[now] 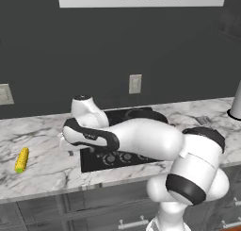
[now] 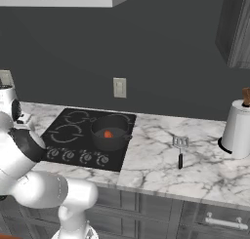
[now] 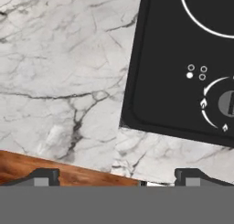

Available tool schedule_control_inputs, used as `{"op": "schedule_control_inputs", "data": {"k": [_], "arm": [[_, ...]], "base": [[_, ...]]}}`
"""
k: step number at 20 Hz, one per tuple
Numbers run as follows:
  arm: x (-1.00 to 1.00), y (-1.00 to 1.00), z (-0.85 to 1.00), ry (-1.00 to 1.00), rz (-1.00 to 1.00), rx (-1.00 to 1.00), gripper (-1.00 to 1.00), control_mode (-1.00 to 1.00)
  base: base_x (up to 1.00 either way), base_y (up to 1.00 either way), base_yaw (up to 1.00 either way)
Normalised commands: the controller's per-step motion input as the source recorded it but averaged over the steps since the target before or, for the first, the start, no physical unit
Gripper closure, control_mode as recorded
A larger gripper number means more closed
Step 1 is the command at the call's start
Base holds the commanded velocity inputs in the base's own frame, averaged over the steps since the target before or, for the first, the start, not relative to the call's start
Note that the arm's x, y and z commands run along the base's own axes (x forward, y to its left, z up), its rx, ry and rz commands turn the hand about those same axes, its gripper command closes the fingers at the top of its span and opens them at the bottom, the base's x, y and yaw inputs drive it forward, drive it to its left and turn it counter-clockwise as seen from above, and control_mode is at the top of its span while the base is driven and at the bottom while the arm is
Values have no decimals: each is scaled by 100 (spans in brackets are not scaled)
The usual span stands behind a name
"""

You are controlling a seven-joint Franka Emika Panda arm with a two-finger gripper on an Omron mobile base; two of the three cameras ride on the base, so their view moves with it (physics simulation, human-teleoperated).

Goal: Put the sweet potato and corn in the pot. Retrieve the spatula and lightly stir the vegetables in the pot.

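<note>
With its jaws spread empty, the gripper (image 3: 116, 175) is well away from the corn (image 1: 21, 160) on the counter (image 1: 47, 169).

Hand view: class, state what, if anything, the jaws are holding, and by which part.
Nothing is held. The gripper stands open and empty over the marble counter, beside the cooktop.
</note>
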Motion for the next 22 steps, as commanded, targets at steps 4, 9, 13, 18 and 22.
{"op": "schedule_control_inputs", "data": {"k": [4,9,13,18,22], "arm": [[10,53,-11,0,2,0,-100,-100],[12,77,-23,2,3,0,-100,-100],[11,87,-28,0,2,0,-100,-100],[5,67,-2,-1,3,0,-100,-100],[2,20,14,-3,0,0,-100,-100]], "base": [[0,0,0],[0,0,0],[0,0,0],[0,0,0],[0,0,0]]}}
